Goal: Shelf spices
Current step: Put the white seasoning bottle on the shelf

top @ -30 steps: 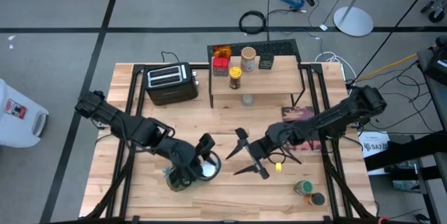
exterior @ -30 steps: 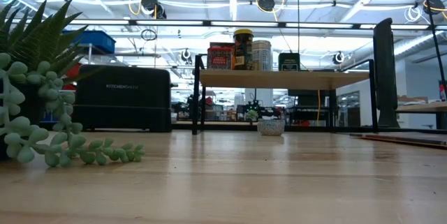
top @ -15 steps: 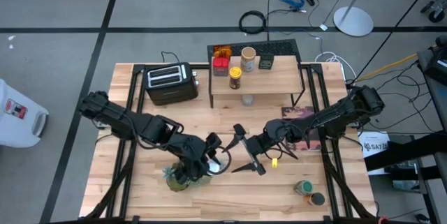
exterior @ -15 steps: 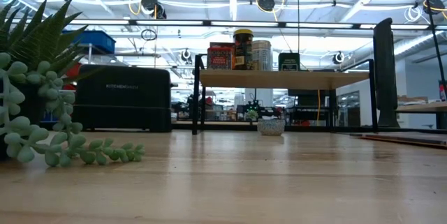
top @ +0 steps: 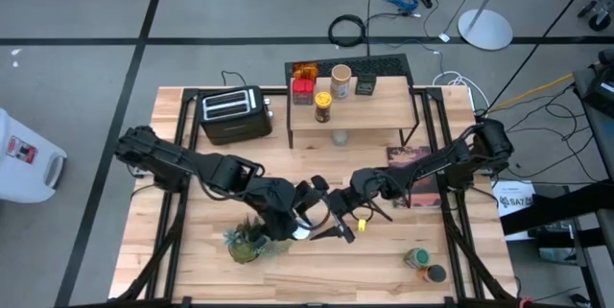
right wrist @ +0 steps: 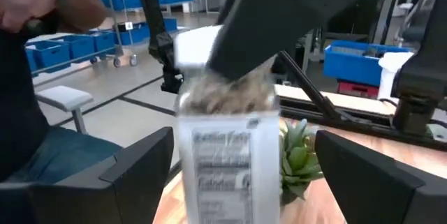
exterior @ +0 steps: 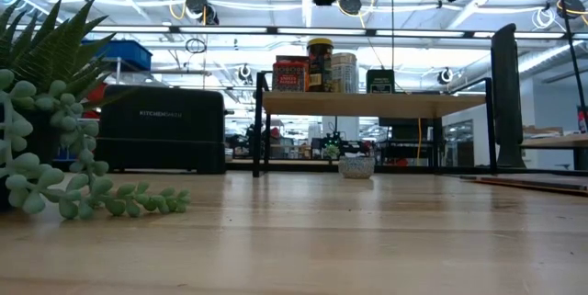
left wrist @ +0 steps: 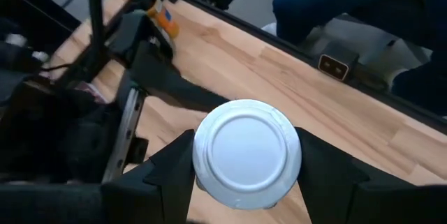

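Note:
The white-capped shaker (left wrist: 246,153) is in my left gripper (left wrist: 246,175), which is shut on it above the table's middle, just right of the potted plant (top: 247,241). My right gripper (top: 331,217) is open. Its fingers stand on either side of the shaker (right wrist: 223,147) without touching it. On the shelf (top: 384,106) stand the amber jar (top: 304,68), red tin (top: 303,88), yellow-lidded jar (top: 323,106), tan-lidded jar (top: 341,82) and dark square tin (top: 365,85). The green-capped orange bottle (top: 418,258) stands upright near the near right corner. My left gripper pinches the shaker between its two fingers, one (left wrist: 174,172) on either side of the body just under the white cap (left wrist: 246,130). The fingers come from above, pointing down. The shaker is upright and lifted clear of the table, its cap (right wrist: 199,46) on top.
The black toaster (top: 230,111) stands left of the shelf. A small clear jar (top: 340,137) sits under the shelf's front edge. A small yellow thing (top: 362,224) and a dark printed sheet (top: 408,157) lie near the right arm. A person (right wrist: 42,15) is beyond the table.
My left gripper has carried the shaker from above the plant toward the table's right, to the middle. My right gripper has moved toward the left to meet it, staying open, and its fingers now flank the shaker.

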Robot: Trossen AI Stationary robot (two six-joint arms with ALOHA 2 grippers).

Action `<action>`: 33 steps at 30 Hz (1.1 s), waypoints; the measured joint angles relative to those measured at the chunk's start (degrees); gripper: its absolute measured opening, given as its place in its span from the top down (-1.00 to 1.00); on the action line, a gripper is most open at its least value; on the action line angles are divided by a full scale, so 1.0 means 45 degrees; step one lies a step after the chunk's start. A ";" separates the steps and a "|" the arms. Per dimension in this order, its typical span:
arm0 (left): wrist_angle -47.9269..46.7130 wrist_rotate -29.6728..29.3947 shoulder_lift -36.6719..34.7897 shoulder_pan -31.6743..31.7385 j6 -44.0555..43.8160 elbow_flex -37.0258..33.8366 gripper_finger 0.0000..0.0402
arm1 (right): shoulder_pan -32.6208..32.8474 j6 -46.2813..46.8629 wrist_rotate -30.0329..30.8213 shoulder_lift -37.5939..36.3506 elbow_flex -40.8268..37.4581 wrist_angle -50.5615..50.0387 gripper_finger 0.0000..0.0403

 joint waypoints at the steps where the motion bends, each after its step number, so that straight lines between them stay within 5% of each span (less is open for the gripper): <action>1: -0.0005 0.0112 0.0092 0.0065 -0.0011 0.0000 -0.05 | -0.0038 -0.0003 -0.0120 0.0150 0.0204 0.0011 -0.67; 18: -0.0477 0.0431 0.0379 0.0137 -0.0309 0.0001 -0.05 | -0.0448 -0.0554 -0.1193 0.0934 0.1626 -0.2348 -0.53; 33: -0.0586 -0.0865 -0.0049 -0.0283 -0.0081 0.0005 -0.05 | -0.0775 -0.0807 -0.1516 0.0840 0.1626 -0.2493 -0.56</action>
